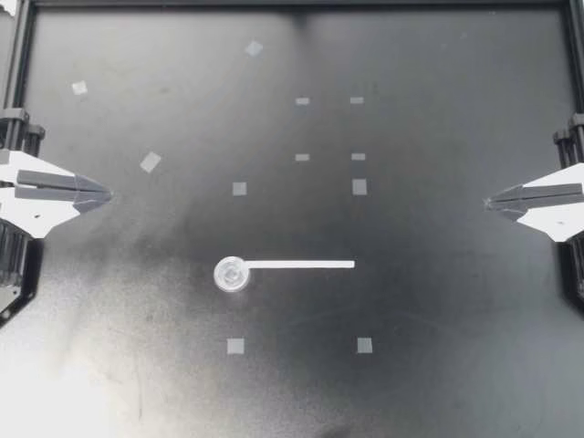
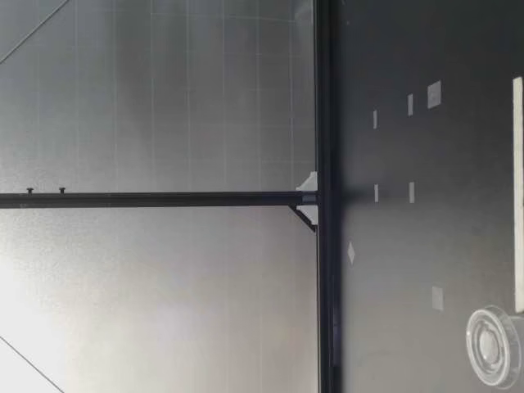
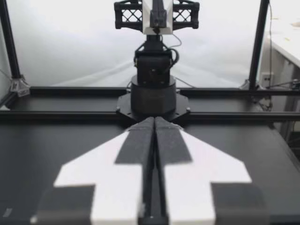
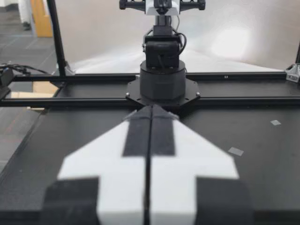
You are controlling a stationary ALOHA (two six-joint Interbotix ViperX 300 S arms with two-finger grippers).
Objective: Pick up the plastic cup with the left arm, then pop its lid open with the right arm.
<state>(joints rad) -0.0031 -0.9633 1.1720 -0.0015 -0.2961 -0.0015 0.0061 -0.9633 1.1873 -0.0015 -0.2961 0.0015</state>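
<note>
My left gripper (image 1: 105, 194) and right gripper (image 1: 490, 202) are both pinched fully shut, holding nothing, each well away from the clear lid (image 1: 233, 274), which touches one end of the white strip (image 1: 301, 265).

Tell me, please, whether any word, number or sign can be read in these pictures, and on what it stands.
None: no text can be read in any view.
The tape squares, the white strip and the clear lid on the table show no print.
The left claw and the right claw bear only plain black and white patches.
</note>
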